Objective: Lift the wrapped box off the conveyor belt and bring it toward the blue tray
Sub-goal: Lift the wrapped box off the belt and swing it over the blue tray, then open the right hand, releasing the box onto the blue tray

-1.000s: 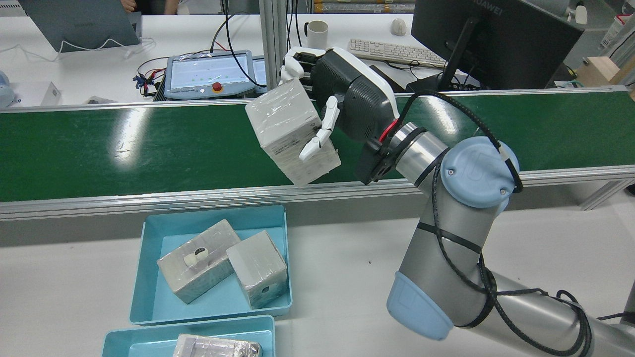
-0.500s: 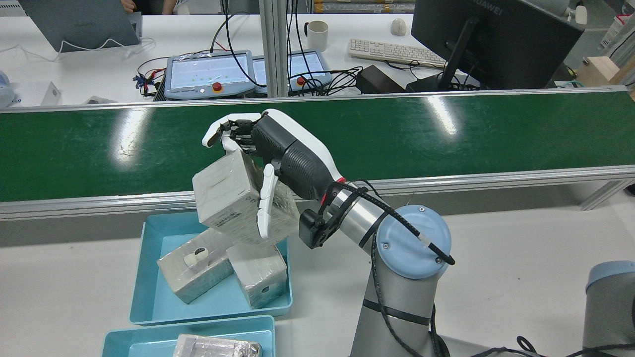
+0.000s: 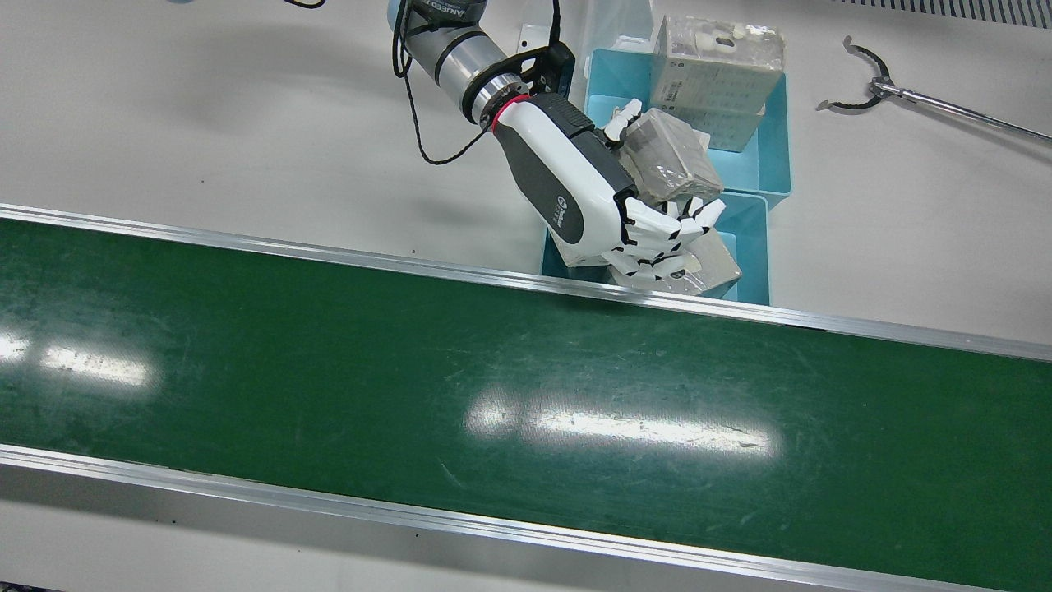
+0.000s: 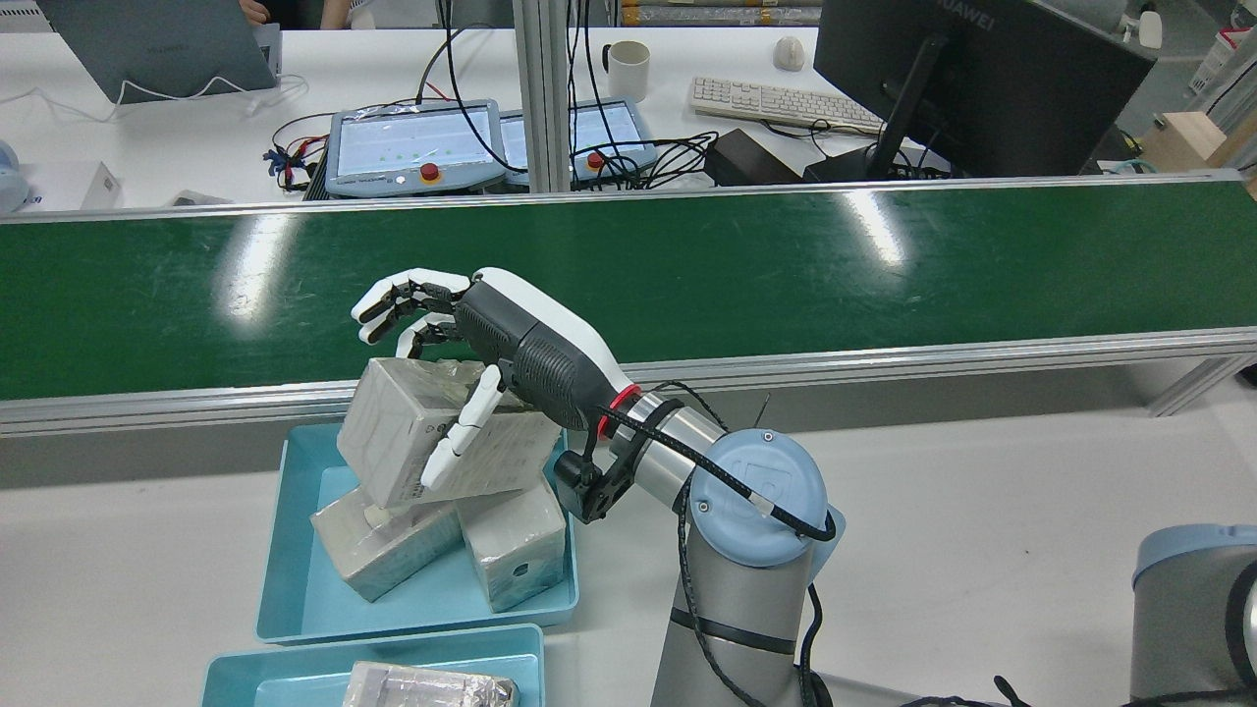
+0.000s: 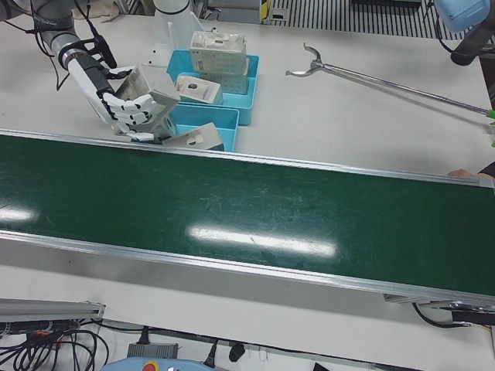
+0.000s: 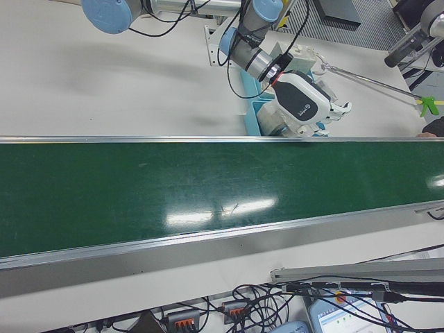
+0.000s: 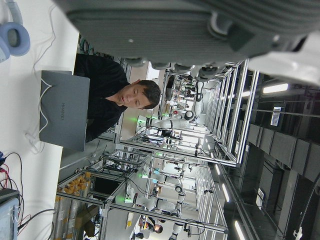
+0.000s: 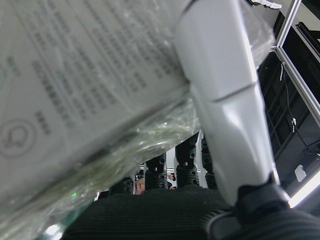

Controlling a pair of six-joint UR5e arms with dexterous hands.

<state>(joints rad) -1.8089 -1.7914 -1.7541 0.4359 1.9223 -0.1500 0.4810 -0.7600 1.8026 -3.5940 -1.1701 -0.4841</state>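
The wrapped box (image 4: 403, 432) lies tilted on top of two other wrapped boxes (image 4: 516, 545) inside the blue tray (image 4: 295, 550), off the green conveyor belt (image 4: 786, 265). My right hand (image 4: 520, 344) hovers right over it. Its fingers (image 4: 398, 295) are stretched out and raised clear of the box's top edge, while the thumb (image 4: 457, 442) still lies against the box's near face. From the front, the box (image 3: 670, 160) sits beside the palm of the right hand (image 3: 575, 181), with the fingers spread past it. Only a blurred grey part of my left hand (image 7: 190, 30) shows.
A second blue tray (image 4: 236, 678) holding another wrapped box sits nearer the robot. A long reacher tool (image 3: 871, 82) lies on the table beside the trays. Monitors, a keyboard and teach pendants stand on desks beyond the belt.
My right hand carried the box from above the belt down and left onto the boxes in the tray. Its fingers, curled over the box half a second ago, have lifted off.
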